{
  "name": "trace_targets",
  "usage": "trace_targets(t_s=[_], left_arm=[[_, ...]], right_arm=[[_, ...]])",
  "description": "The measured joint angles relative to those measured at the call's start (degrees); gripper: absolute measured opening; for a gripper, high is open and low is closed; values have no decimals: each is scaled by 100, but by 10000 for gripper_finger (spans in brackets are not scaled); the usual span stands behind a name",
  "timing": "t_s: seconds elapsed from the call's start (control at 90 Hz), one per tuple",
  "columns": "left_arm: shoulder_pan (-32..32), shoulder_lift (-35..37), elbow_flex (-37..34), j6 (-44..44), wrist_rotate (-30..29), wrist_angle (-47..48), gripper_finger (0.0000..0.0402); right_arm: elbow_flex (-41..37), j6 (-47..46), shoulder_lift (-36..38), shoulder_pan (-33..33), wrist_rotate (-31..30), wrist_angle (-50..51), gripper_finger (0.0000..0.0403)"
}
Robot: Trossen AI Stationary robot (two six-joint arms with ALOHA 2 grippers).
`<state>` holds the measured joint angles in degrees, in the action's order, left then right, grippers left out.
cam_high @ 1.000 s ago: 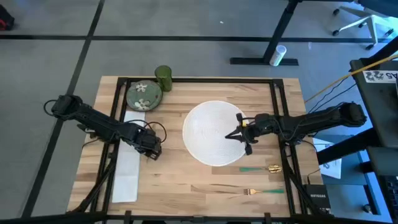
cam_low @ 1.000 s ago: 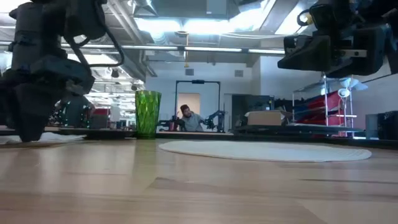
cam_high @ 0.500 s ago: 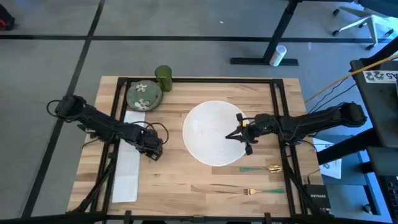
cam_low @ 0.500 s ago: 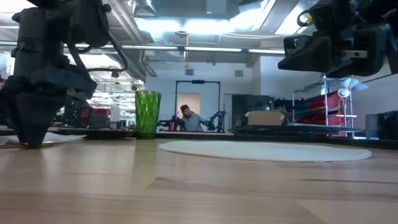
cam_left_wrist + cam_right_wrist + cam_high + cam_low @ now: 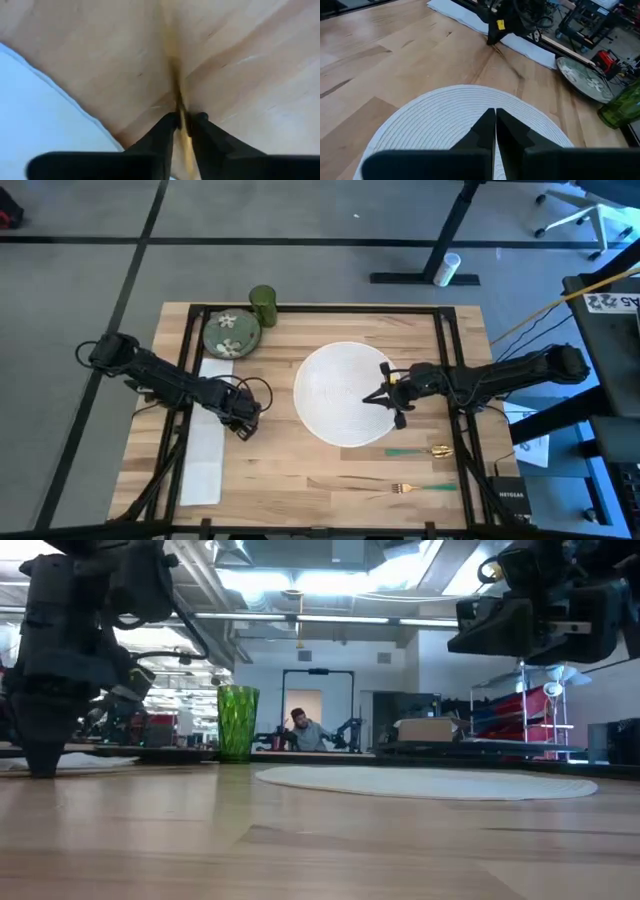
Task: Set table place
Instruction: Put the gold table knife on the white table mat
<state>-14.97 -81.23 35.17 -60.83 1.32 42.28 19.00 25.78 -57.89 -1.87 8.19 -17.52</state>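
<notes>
- Light-wood planks make up the surface [image 5: 300, 470], edged with thin black rails; it fills the middle of the high view and carries every dish.
- On it: a white round placemat [image 5: 345, 392] at centre, a floral plate [image 5: 231, 334] and green cup [image 5: 263, 304] at the far left corner, a white napkin [image 5: 207, 448] along the left side, and a spoon [image 5: 420, 451] and fork [image 5: 425, 488] near the right front.
- Left gripper [image 5: 240, 427] is tipped down onto bare wood just beside the napkin's edge; its jaws are narrow, nearly together, holding a thin gold utensil.
- Right gripper [image 5: 372, 397] hovers over the placemat's right part, jaws closed on nothing.
- Likely step: taking the gold utensil to the placemat's left edge. Best to lift it before moving across.
- Open wood lies in front of the placemat and between napkin and placemat; the left rail runs close beside the napkin, so keep clear of it.
</notes>
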Motion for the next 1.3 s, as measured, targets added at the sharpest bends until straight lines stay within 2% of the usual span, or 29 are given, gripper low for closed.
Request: trace_targets(t_s=[0.389,0.556,1.1,1.3], left_arm=[[18,181,726,611,-440,395,1],[230,190,1098,858,-541,299,1],[1096,199,1271,2016,-638,-2002,1],[1144,203,1276,2231,-686,-2219,1]], right_arm=[[2,0,0,-2,-2,-2,0],[2,0,0,-2,-2,-8,0],[2,0,0,-2,-2,-26,0],[2,0,0,-2,-2,-26,0]])
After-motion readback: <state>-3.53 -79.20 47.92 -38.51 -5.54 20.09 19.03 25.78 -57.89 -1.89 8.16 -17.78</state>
